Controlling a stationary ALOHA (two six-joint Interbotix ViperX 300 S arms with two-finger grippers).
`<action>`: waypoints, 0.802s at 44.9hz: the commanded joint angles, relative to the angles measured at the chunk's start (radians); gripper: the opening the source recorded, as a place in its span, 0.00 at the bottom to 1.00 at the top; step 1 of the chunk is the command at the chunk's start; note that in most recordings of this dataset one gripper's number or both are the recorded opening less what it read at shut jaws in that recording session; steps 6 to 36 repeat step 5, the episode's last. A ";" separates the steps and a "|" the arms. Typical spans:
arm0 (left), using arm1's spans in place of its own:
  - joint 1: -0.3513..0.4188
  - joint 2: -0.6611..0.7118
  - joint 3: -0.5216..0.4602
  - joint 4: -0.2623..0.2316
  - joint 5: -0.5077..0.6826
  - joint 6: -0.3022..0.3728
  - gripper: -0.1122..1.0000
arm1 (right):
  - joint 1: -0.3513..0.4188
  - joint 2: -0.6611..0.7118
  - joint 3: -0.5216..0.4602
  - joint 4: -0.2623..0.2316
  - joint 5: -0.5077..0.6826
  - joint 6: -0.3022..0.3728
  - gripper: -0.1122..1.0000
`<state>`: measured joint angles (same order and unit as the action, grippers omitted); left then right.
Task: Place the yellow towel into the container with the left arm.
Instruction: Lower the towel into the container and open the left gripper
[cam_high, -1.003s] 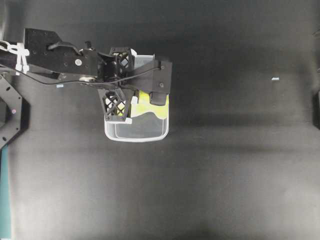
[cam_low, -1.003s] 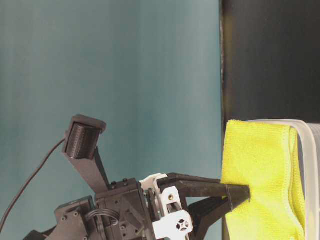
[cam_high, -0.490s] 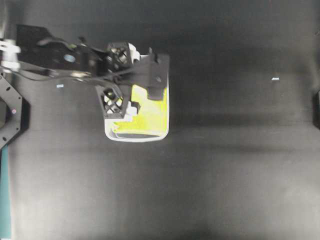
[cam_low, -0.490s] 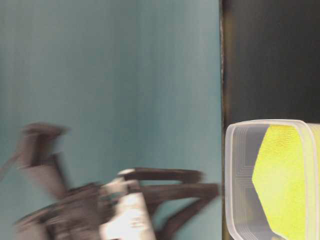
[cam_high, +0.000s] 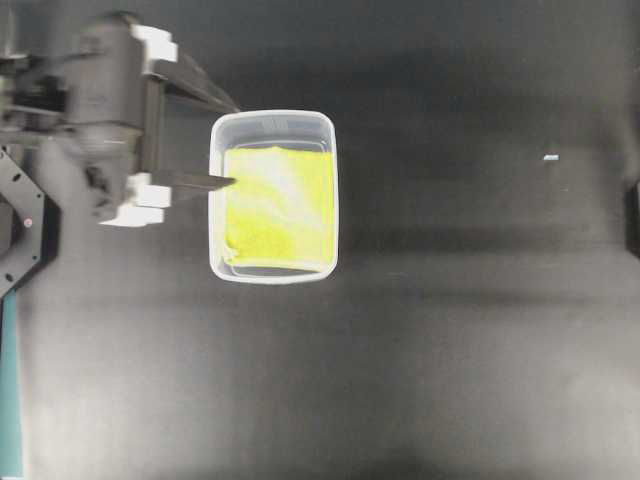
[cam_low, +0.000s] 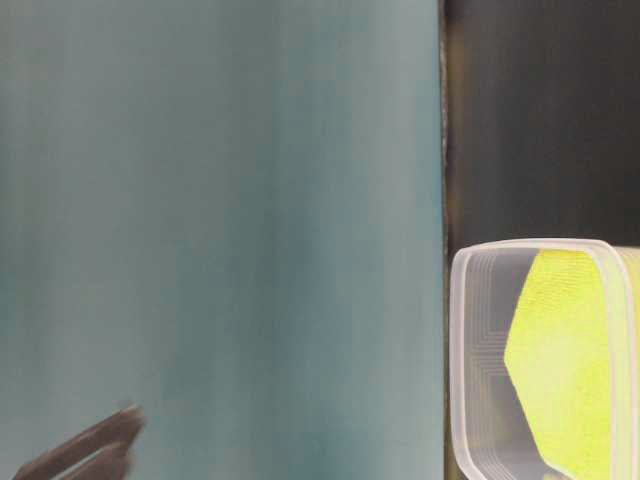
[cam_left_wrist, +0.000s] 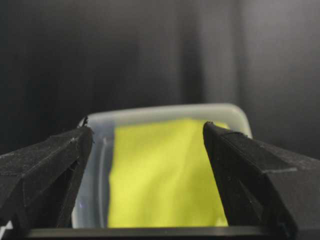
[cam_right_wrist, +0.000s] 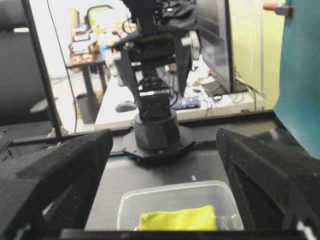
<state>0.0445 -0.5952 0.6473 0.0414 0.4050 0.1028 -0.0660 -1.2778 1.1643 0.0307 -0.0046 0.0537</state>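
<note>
The left tool (cam_high: 228, 142) has been pulled back off the container (cam_high: 273, 119) since the earlier picture, and it is now seen beside the tub's left wall. Its two fingers (cam_left_wrist: 47, 165) are spread wide apart and nothing is held between them. One yellow towel (cam_high: 279, 208) is laid flat inside the one clear container, which is set on the black counter (cam_high: 450, 340). The right tool (cam_right_wrist: 160, 185) is also seen with its two fingers held wide apart, and nothing is gripped. One small pale speck (cam_high: 550, 158) is seen on the counter, well apart from the tub.
</note>
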 joint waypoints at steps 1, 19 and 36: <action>0.005 -0.107 0.055 0.002 -0.083 -0.005 0.87 | 0.002 0.005 -0.008 0.005 -0.005 0.002 0.83; 0.005 -0.167 0.091 0.003 -0.112 -0.025 0.87 | 0.002 0.005 -0.008 0.003 -0.003 0.002 0.83; 0.005 -0.167 0.091 0.003 -0.112 -0.025 0.87 | 0.002 0.005 -0.008 0.003 -0.003 0.002 0.83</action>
